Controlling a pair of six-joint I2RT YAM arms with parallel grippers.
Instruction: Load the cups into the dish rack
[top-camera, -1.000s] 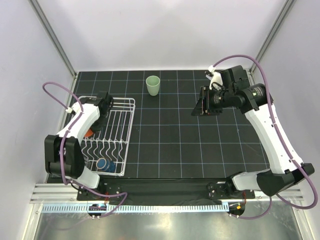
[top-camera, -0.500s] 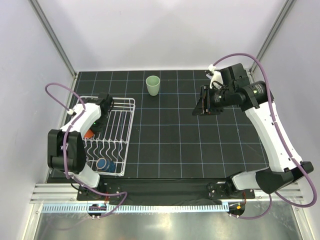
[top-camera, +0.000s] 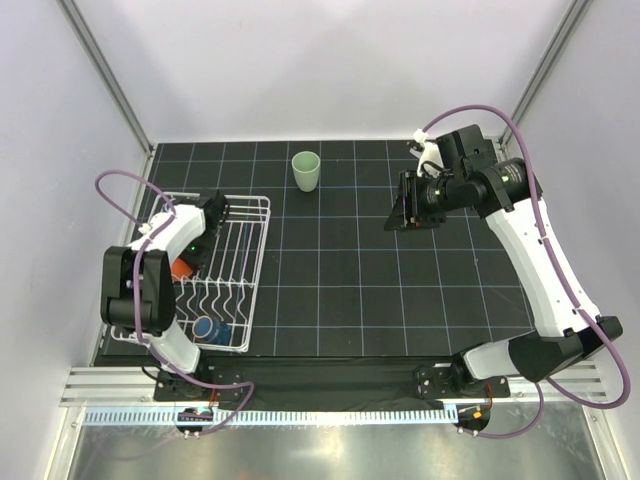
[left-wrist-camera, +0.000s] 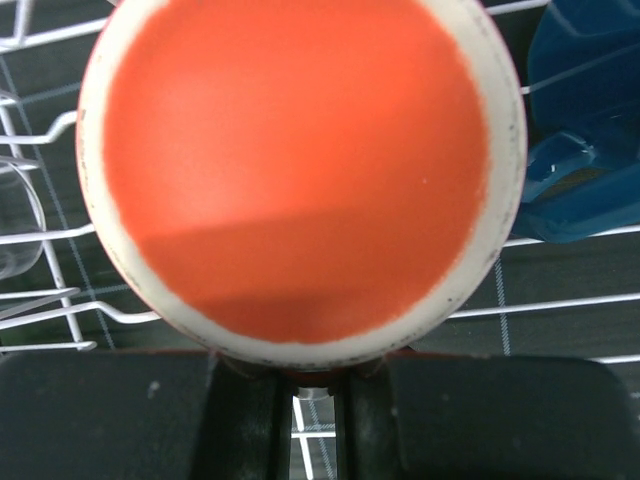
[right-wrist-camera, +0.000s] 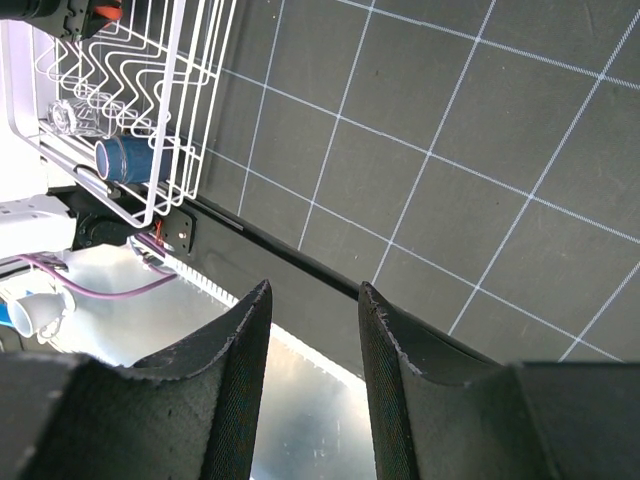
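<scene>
Left arm (top-camera: 160, 232) lowered, left tool (left-wrist-camera: 318, 400) pinched on orange mug (left-wrist-camera: 300, 170) in dish rack (top-camera: 262, 240), glass (right-wrist-camera: 75, 115) and dark blue mug (top-camera: 210, 328) racked, other blue mug (left-wrist-camera: 585, 130) cut off, green tumbler (top-camera: 306, 170) on desk (top-camera: 400, 290), right tool (right-wrist-camera: 315, 300) parted.

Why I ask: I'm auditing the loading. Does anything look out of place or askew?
One green cup stands alone on the mat, outside the rack. Inside, a blue mug lies on its side at the near end.

Black mat (top-camera: 360, 290) ruled with a pale grid, bounded by plain white walls (top-camera: 330, 70) and slanted metal posts (top-camera: 107, 75); ribbed white rail (top-camera: 330, 415) along the near edge, just beside a brushed metal sheet (top-camera: 330, 455).
</scene>
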